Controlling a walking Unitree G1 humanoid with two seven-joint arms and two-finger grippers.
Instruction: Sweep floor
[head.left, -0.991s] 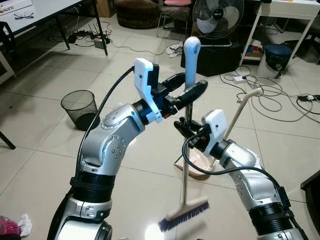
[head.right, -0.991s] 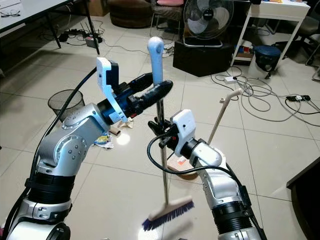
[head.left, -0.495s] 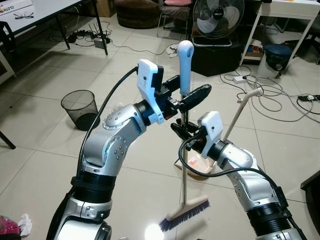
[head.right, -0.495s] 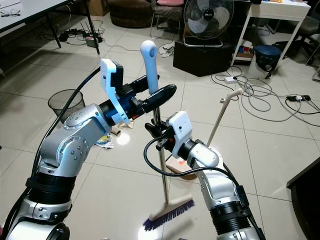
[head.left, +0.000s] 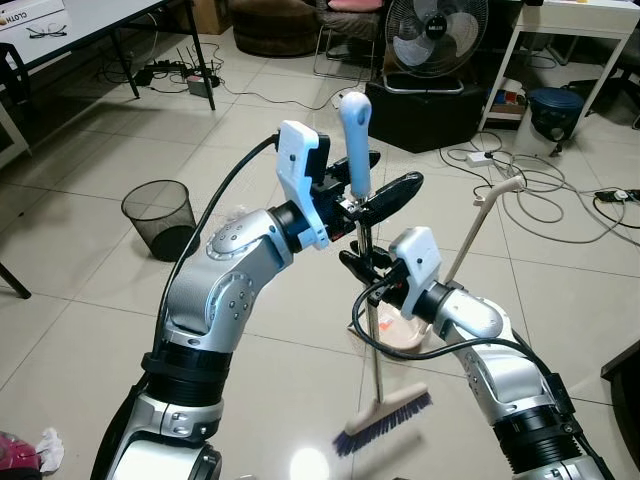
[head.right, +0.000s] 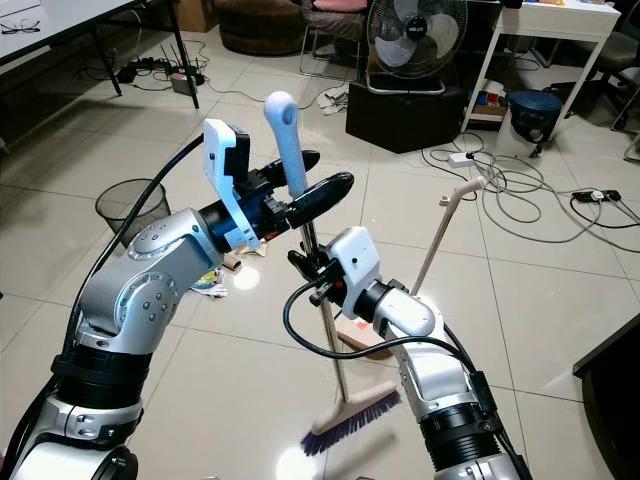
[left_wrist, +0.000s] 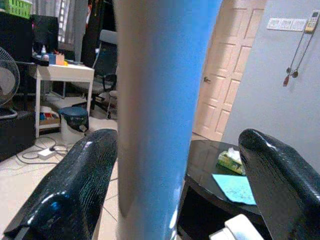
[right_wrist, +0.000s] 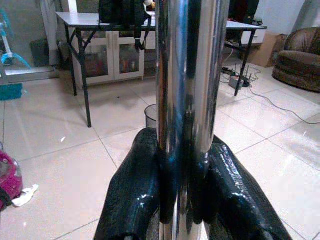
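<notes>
The broom (head.left: 365, 262) stood tilted on the tiled floor (head.left: 90, 250), its bristle head down just in front of the dustpan (head.left: 405, 330). The right gripper (head.left: 360, 270) had its jaws clamped tight on the broom's steel shaft. Above it, the left gripper (head.left: 375, 190) sat at the blue handle, jaws spread wide with the grip between them.

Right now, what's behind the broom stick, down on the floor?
Behind the broom lies a tan dustpan with its long handle slanting up. The right end effector and arm cover part of the pan.
</notes>
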